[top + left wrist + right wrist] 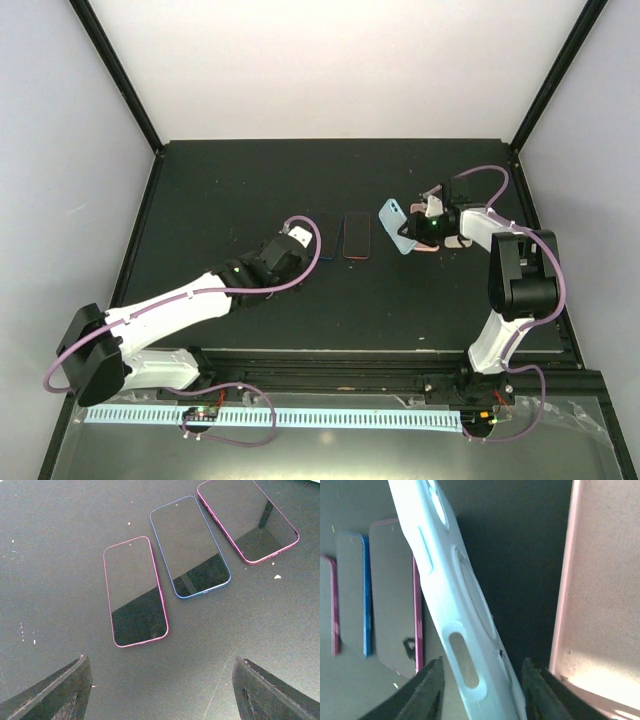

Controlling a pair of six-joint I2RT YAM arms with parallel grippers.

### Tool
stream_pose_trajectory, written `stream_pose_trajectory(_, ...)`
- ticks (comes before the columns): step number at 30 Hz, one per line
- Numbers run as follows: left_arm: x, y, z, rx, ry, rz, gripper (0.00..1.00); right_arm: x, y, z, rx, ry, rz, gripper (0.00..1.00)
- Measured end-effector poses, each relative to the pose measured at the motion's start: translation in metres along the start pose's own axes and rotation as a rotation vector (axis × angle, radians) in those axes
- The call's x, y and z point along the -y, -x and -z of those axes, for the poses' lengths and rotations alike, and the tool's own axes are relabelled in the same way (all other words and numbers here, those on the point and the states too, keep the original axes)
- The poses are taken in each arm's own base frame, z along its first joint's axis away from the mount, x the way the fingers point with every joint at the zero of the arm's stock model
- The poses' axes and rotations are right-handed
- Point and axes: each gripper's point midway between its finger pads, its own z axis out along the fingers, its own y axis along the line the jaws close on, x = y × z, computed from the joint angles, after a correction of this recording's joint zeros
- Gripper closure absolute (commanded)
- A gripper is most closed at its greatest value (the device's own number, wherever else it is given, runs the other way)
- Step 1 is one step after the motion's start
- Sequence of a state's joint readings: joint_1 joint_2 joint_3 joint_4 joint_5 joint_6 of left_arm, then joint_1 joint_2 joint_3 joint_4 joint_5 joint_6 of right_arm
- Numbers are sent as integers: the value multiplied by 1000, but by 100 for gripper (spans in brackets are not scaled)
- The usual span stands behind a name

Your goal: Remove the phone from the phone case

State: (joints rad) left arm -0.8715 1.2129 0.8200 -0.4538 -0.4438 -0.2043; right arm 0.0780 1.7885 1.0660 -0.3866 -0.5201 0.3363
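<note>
A light blue phone case (394, 226) stands tilted on its edge right of centre. My right gripper (424, 228) is shut on it. In the right wrist view the case (465, 630) runs edge-on between my fingertips (427, 690), its side cutouts showing; I cannot tell whether a phone is inside. Three bare phones lie face up in a row: a pink-edged one (135, 592), a blue-edged one (190, 547) and a magenta-edged one (247, 520). My left gripper (160, 695) is open and empty just short of the pink-edged phone, above the mat.
A pale pink case (458, 243) lies just right of my right gripper and fills the right side of the right wrist view (600, 580). The black mat (250, 180) ends at a raised frame. The magenta-edged phone (357, 236) lies left of the blue case.
</note>
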Motion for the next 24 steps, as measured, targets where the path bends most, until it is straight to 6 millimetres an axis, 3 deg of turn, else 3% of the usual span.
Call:
stream_pose_trajectory(3,0,0,0,0,0,0,21,0,-6,4,-42,-17,25,71)
stream_pose_trajectory(11,1,2,0,8,-6,4,21,-19,-20,8,-116,91,28,79)
stream_pose_trajectory(15,2,2,0,9,-8,6,21,-23,-24,4,-137,132,-4,67)
stream_pose_trajectory(19,2,2,0,9,-9,7,20,-11,-30,-3,-168,93,-15,56)
stream_pose_trajectory(24,2,2,0,6,-8,4,19,0,-30,7,-160,30,2,51)
